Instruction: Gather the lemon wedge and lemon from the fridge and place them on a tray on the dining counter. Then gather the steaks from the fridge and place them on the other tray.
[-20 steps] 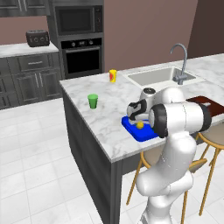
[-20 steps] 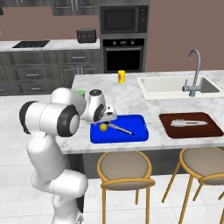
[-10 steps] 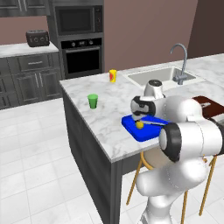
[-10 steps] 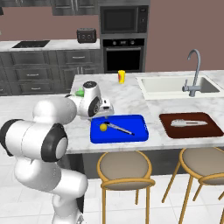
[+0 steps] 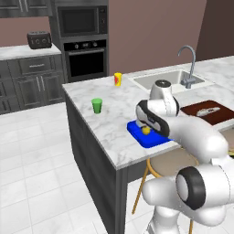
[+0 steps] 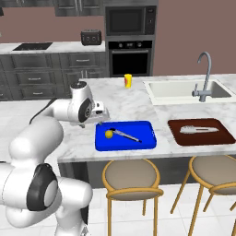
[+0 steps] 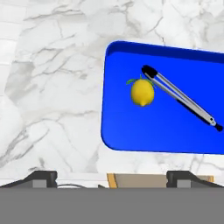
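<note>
A yellow lemon (image 7: 142, 92) lies in the left part of a blue tray (image 7: 131, 131) on the dining counter, beside black-tipped metal tongs (image 7: 183, 103). The lemon (image 6: 109, 134) and blue tray (image 6: 138, 144) also show in the right base view, the lemon (image 5: 146, 130) again in the left base view. My gripper (image 6: 102, 113) hovers just left of and above the tray's left edge, open and empty (image 7: 111, 177). A dark brown tray (image 6: 216, 137) with a pale grey item stands to the right. The lemon wedge, steaks and fridge are out of view.
A green cup (image 5: 97, 105) and a yellow container (image 6: 128, 80) stand on the marble counter. The sink (image 6: 184, 90) with its faucet (image 6: 205, 76) is behind the brown tray. Stools (image 6: 131, 177) line the counter's near edge.
The hand has drawn back to the left, off the blue tray, and the elbow has swung toward the cameras. The lemon stays on the tray. The jaws stay open.
</note>
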Available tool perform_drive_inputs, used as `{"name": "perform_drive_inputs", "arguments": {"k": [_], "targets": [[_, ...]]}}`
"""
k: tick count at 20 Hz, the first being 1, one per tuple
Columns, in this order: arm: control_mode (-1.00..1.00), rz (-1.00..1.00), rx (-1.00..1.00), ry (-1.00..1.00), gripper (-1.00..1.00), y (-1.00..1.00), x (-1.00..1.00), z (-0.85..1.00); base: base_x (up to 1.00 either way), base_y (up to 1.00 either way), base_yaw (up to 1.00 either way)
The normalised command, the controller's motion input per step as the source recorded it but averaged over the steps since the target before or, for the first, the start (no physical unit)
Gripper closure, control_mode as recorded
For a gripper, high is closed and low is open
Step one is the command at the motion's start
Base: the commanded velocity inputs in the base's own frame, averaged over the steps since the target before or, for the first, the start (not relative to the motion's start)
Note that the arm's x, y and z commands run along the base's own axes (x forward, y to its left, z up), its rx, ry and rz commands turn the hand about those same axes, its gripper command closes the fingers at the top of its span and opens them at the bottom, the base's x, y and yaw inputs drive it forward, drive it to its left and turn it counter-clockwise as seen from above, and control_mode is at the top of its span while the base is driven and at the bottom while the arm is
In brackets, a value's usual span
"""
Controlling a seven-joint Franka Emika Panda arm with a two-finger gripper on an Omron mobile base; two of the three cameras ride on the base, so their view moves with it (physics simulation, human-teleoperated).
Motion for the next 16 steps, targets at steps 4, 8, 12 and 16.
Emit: {"name": "perform_drive_inputs", "arguments": {"k": [4,8,12,16], "targets": [[-1.0,-0.05,0.0,0.0,-1.0,0.33,-0.77,0.32,0.0,0.0,0.0],[-1.0,-0.06,0.0,0.0,-1.0,0.15,-0.9,0.27,0.0,0.0,0.0],[-1.0,-0.05,0.0,0.0,-1.0,0.05,-0.89,0.26,0.0,0.0,0.0],[-1.0,0.0,0.0,-0.07,-1.0,-0.03,-0.8,0.36,0.0,0.0,0.0]]}}
